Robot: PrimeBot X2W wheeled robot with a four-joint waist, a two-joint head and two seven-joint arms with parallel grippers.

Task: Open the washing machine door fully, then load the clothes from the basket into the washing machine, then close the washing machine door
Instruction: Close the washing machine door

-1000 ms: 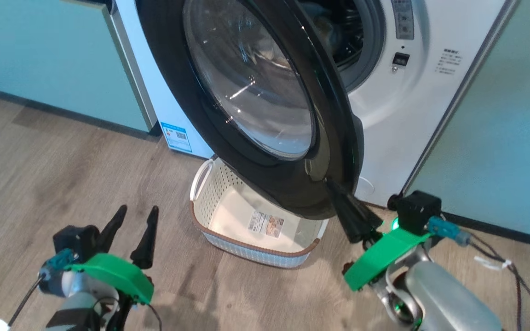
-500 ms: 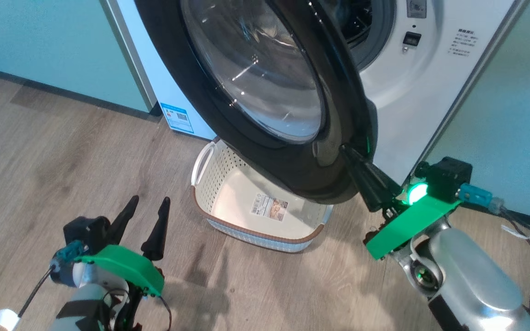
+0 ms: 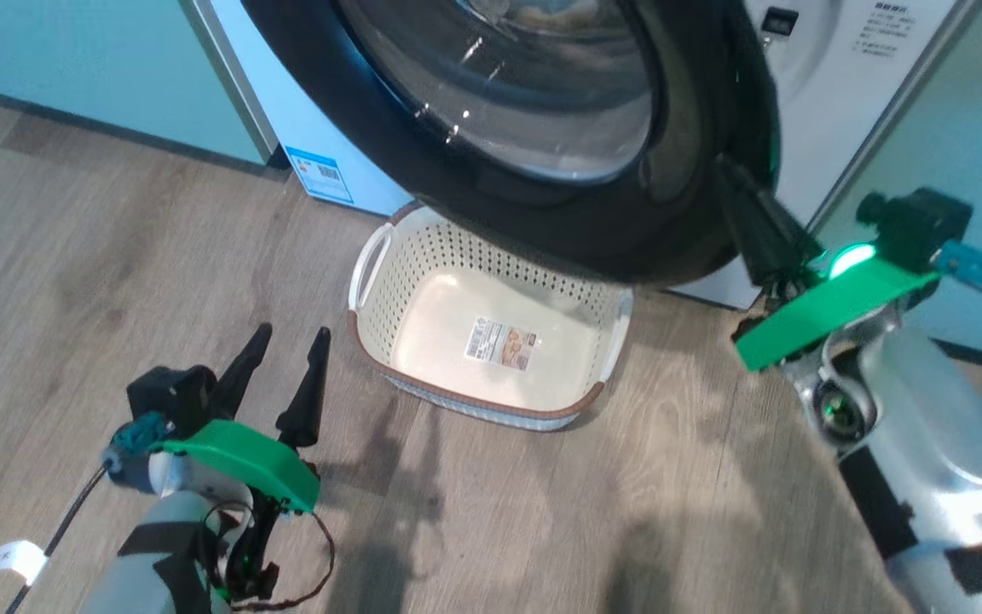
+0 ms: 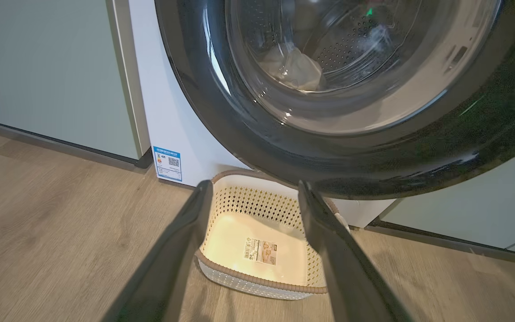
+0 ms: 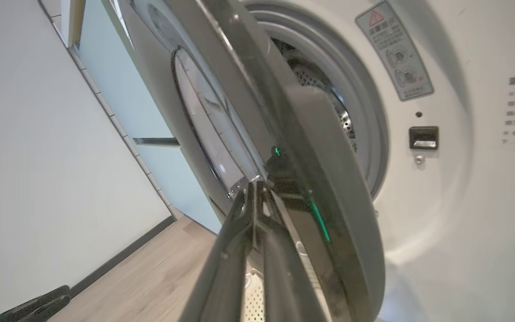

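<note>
Wood floor meets green cabinets flanking the washing machine, whose washing machine door hangs ajar above the basket at its foot, clothes inside. The closed right gripper touches the door's edge; the open left gripper hovers farther out.

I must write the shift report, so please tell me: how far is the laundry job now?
Done: the basket is empty, and clothes lie in the drum. In hand: the shut right gripper rests against the edge of the washing machine door, which stands ajar. Remaining: shutting it fully.
</note>
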